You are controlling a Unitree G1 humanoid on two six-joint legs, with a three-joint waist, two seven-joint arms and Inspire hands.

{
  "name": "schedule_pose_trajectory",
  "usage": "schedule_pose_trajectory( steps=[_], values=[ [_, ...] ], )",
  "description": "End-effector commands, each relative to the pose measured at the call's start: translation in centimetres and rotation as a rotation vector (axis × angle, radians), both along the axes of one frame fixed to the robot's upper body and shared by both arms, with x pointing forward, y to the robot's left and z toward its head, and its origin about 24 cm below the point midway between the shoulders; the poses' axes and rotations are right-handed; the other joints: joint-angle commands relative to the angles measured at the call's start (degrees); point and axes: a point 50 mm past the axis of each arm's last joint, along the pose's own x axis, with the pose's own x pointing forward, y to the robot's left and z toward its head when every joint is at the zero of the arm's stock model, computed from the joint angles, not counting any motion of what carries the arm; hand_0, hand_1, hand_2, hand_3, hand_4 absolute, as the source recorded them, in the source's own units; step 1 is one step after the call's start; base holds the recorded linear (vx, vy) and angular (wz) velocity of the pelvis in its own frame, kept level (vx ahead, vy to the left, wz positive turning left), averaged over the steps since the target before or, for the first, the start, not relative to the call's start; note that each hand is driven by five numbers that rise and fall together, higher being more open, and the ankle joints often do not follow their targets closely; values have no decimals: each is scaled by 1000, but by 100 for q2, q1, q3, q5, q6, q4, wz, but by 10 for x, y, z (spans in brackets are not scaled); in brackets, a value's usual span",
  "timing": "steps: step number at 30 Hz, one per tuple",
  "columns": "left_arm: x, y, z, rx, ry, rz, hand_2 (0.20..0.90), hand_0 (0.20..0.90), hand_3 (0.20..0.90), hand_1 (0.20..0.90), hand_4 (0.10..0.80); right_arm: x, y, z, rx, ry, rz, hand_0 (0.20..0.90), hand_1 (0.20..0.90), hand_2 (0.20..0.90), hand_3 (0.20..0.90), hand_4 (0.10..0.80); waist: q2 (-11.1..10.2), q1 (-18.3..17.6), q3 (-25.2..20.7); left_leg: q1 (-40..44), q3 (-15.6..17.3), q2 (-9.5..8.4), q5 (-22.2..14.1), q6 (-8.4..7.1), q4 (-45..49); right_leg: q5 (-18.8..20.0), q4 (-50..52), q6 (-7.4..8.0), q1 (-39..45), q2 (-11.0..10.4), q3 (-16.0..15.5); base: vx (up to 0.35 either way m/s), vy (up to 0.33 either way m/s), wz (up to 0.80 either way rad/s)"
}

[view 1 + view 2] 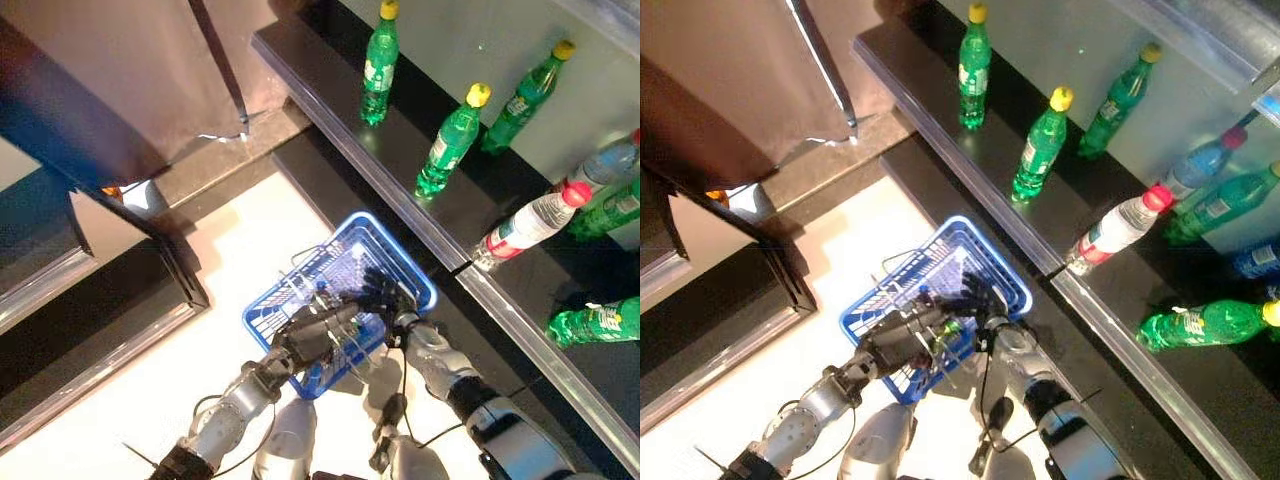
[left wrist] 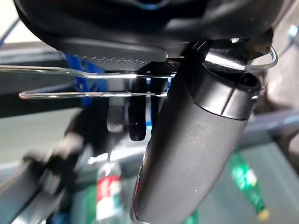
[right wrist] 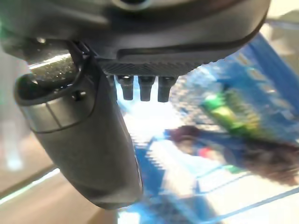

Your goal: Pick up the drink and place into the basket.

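A blue wire basket [image 1: 402, 268] hangs over the pale floor beside a dark shelf. My left hand [image 1: 312, 336] reaches in from the lower left, its fingers curled round the basket's metal handles [image 2: 93, 71]. Above the basket's inside, my right hand [image 1: 385, 293] hovers with straight, spread fingers and holds nothing. A green drink bottle [image 3: 228, 111] lies inside the basket, blurred in the right wrist view and showing as a green patch [image 1: 946, 326] between the hands.
The dark shelf [image 1: 340, 110] runs diagonally on the right and bears several green bottles with yellow caps [image 1: 450, 140], a clear bottle with a red cap [image 1: 530, 225] and a green bottle lying down [image 1: 595, 322]. A brown counter [image 1: 110, 70] stands to the left.
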Motion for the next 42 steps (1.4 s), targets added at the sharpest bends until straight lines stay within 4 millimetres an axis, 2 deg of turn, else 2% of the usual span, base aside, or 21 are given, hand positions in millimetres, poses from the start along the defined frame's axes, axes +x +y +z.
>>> schedule_pose_trajectory(
  steps=[1,7,12,16,20,22,24,25,27,30,32,36,39,42],
  values=[
    [7,-4,122,-229,-660,56,300,300,200,300,100,-6,2,39,-9,-281,59,900,900,900,900,800,-27,-88,-561,41,436,-359,-163,419,-83,-185,640,4,-353,-2,634,0,0,0],
    [-3,24,104,-126,-616,208,300,300,200,300,100,-46,-8,44,50,-394,158,900,900,900,900,800,-184,-219,-757,195,545,-316,-212,427,-108,-154,607,111,-263,-22,698,57,-4,-4],
    [-7,34,92,-89,-559,266,300,300,200,300,100,-59,-11,48,84,-435,191,900,900,900,900,800,-250,-282,-915,327,642,-305,-336,432,-5,-120,559,177,-143,-79,746,86,27,-12],
    [-14,46,83,-66,-525,322,300,300,200,300,100,-75,-14,39,96,-405,235,900,900,900,900,800,-282,-377,-1077,467,718,-337,-515,476,138,-155,596,243,-43,-152,882,98,92,-17],
    [-17,52,77,-49,-500,344,300,300,200,300,100,-85,-17,34,137,-387,259,900,900,900,900,800,-260,-460,-1162,563,709,-372,-614,562,213,-291,940,297,-54,-187,983,80,91,-15],
    [-19,54,73,-42,-481,349,300,300,200,300,100,-89,-17,33,150,-386,275,900,900,900,900,800,-254,-513,-1199,634,739,-385,-646,603,227,-324,1260,302,-116,-126,951,111,94,-12],
    [-19,55,70,-39,-459,356,300,300,200,300,100,-91,-18,34,160,-386,288,900,900,900,900,800,-240,-561,-1232,706,790,-377,-662,592,223,-517,1352,179,-109,102,907,149,72,-11],
    [-19,54,67,-41,-446,356,300,300,200,300,100,-93,-20,34,159,-385,289,900,900,900,900,800,-251,-613,-1263,730,746,-407,-655,582,207,-620,1257,64,-58,304,968,187,42,-2],
    [-19,53,65,-43,-425,351,300,300,200,300,100,-96,-27,34,157,-378,275,900,900,900,900,800,-319,-719,-1321,783,600,-520,-663,564,186,-604,919,-67,110,638,1218,187,3,17],
    [-19,49,60,-57,-398,347,300,300,200,300,100,-99,-36,32,142,-367,266,900,900,900,900,800,-405,-880,-1422,863,485,-634,-680,497,146,-330,321,-80,207,854,1627,175,-38,35],
    [-19,49,56,-65,-391,351,300,300,200,300,100,-99,-40,31,129,-360,255,900,900,900,900,800,-406,-983,-1484,862,444,-614,-684,482,165,-291,310,-93,151,937,1869,157,-87,24],
    [-20,49,55,-82,-386,383,300,300,200,300,100,-99,-43,29,122,-346,249,900,900,900,900,800,-504,-992,-1609,676,450,-584,-860,448,648,-405,425,-180,121,941,1865,103,-107,19],
    [-21,50,58,-97,-392,404,300,300,200,300,100,-99,-45,30,105,-352,257,900,900,900,900,800,-645,-994,-1594,246,666,-617,-1063,470,1622,-459,529,-293,108,859,1751,100,-86,4],
    [-18,50,59,-128,-391,421,300,300,200,300,100,-97,-46,30,71,-354,260,900,900,900,900,800,-767,-971,-1462,-736,824,-696,-761,468,3489,-503,720,-507,79,830,1649,89,-86,24]
  ],
)
